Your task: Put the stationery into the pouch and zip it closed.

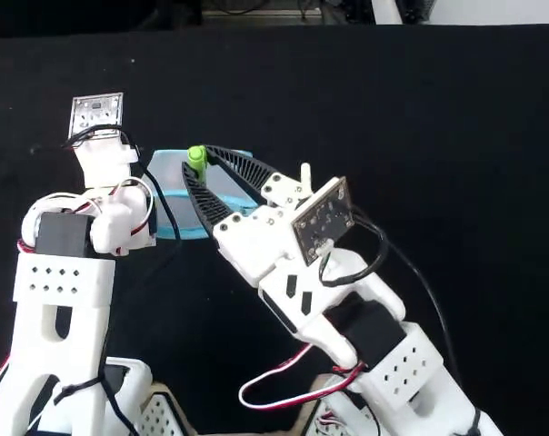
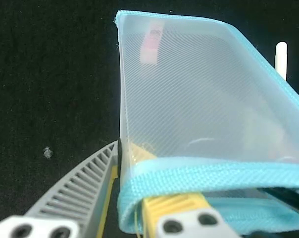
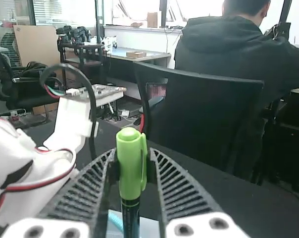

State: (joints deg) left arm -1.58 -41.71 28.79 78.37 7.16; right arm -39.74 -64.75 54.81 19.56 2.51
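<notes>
The pouch (image 1: 173, 177) is translucent with light blue trim and is held above the black table between the two arms. My left gripper (image 1: 162, 216) is shut on its near blue edge (image 2: 189, 173), one grey and one yellow finger either side of the rim. A pink item (image 2: 152, 42) shows through the pouch's (image 2: 199, 99) far end. My right gripper (image 1: 197, 163) is shut on a pen with a green cap (image 1: 196, 160) and holds it over the pouch. The pen (image 3: 131, 166) stands upright between black ribbed fingers (image 3: 172, 183), with the pouch (image 3: 144, 229) just below.
The black table (image 1: 438, 118) stretches wide to the right and behind the pouch. The left arm's white body (image 3: 25, 163) stands close beside the right gripper. A black chair (image 3: 204, 119) stands beyond the table's far edge.
</notes>
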